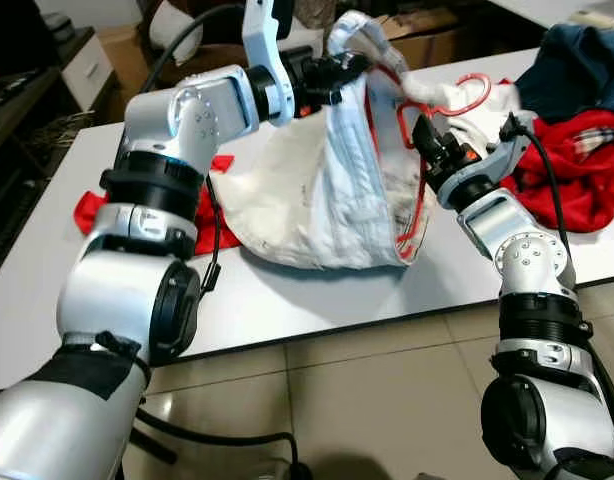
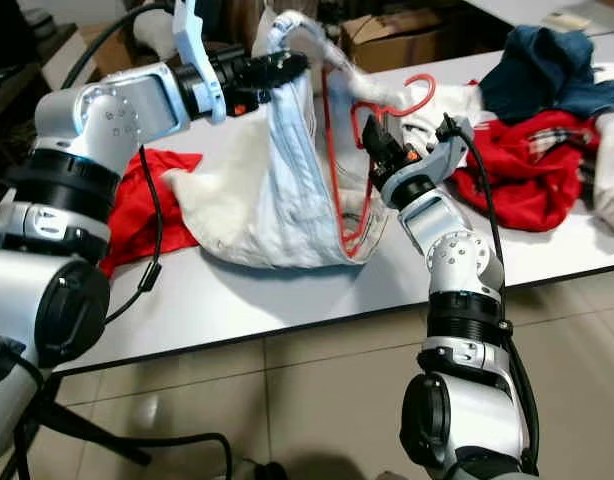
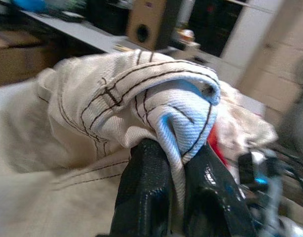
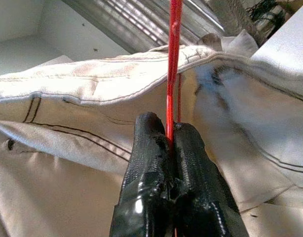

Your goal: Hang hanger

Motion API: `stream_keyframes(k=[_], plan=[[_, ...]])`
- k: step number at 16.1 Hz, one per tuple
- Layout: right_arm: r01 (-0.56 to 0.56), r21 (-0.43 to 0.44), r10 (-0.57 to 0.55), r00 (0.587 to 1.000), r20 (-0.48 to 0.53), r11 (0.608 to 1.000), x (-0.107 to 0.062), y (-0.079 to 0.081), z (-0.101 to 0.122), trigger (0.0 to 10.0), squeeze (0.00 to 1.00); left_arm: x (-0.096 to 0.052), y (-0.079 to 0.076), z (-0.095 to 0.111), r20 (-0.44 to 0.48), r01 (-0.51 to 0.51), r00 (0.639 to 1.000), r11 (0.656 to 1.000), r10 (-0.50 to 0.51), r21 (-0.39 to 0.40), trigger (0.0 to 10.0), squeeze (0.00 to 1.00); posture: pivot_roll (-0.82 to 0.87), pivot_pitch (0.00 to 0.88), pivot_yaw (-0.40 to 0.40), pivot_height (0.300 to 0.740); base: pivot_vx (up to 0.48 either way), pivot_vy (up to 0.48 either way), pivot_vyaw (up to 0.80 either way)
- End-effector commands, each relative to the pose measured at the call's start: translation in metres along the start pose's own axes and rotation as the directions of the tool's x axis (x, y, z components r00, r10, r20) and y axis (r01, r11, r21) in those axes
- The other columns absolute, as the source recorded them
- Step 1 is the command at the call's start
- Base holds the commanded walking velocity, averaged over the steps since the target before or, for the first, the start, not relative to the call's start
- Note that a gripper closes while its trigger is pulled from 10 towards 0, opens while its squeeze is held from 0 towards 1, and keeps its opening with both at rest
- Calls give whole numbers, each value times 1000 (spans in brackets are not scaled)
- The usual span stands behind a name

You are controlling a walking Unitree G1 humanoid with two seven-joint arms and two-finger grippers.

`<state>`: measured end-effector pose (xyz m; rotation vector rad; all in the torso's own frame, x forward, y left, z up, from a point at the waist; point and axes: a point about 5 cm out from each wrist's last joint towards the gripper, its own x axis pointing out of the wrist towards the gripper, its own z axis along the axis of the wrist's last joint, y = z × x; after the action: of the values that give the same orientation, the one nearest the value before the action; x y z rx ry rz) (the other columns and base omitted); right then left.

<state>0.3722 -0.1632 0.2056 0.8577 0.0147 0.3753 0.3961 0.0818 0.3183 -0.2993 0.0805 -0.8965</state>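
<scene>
While your left pincer (image 1: 352,66) is clamped on the white garment's (image 1: 307,190) hem, lifting it off the bench (image 1: 287,300), your right pincer (image 4: 170,143) pinches the red hanger (image 1: 412,130) wire beside the opening. Go slow so it doesn't snag.

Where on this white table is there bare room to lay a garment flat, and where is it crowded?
Bare: the near strip of the white table, between its front edge and the pale garment, and the left end beyond the red cloth. Crowded: the right end, under the red and blue clothes pile, and the middle, where both claws hold the garment and red hanger.
</scene>
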Motion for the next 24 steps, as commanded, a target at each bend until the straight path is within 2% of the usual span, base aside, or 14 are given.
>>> stream_keyframes(k=[1,2,4,7,8,9,11,13,14,16,17,19,21,24], plan=[[-37,5,37,999,4,999,0,7,1,10000,0,-3,1,20,77,-43,996,999,43,2,0,0,-145,0,203,740,0,0,0],[-17,-1,17,1000,1,1000,-2,3,-2,10000,0,-2,-1,22,93,-31,995,997,37,-69,0,0,-146,0,202,740,0,0,0],[30,-10,-30,999,37,999,-2,-8,-13,10000,0,1,-10,20,70,38,997,994,-31,-107,0,0,-146,0,195,740,0,0,0],[109,75,-118,985,130,991,4,-19,-22,10000,0,4,-22,19,50,109,994,979,-102,-171,0,0,-144,0,188,740,0,0,0],[135,154,-162,970,179,979,5,-23,-28,10000,0,6,-28,25,71,135,990,962,-122,-237,0,0,-144,0,188,740,0,0,0],[132,208,-176,962,209,969,6,-25,-31,10000,0,7,-33,25,65,152,988,956,-140,-251,0,0,-139,0,184,740,0,0,0],[14,350,-125,946,298,937,7,-19,-33,10000,0,8,-41,12,-9,171,984,967,-176,-187,0,0,-140,0,183,740,0,0,0],[-28,387,-120,928,352,922,5,-17,-30,10000,0,7,-44,6,-20,185,981,955,-194,-232,0,0,-140,0,179,740,0,0,0],[11,385,-144,936,320,923,6,-19,-38,10000,0,8,-50,3,-7,192,979,942,-201,-274,0,0,-137,0,177,740,0,0,0],[192,247,-234,959,157,950,8,-24,-71,10000,0,15,-54,7,36,174,985,927,-171,-334,0,0,-137,0,175,740,0,0,0],[311,174,-329,940,87,935,4,-34,-83,10000,0,18,-54,15,73,168,986,916,-152,-365,0,0,-137,0,177,740,0,0,0],[484,168,-489,872,-15,858,-5,-54,-97,10000,0,23,-56,28,123,156,986,907,-117,-392,0,0,-138,0,182,740,0,0,0],[516,171,-507,857,-94,839,-9,-58,-106,10000,0,25,-53,34,141,114,988,915,-63,-388,0,0,-140,0,191,740,0,0,0],[511,223,-499,859,-111,830,-11,-56,-104,10000,0,23,-36,42,190,-23,976,925,102,-380,0,0,-149,0,202,740,0,0,0]])
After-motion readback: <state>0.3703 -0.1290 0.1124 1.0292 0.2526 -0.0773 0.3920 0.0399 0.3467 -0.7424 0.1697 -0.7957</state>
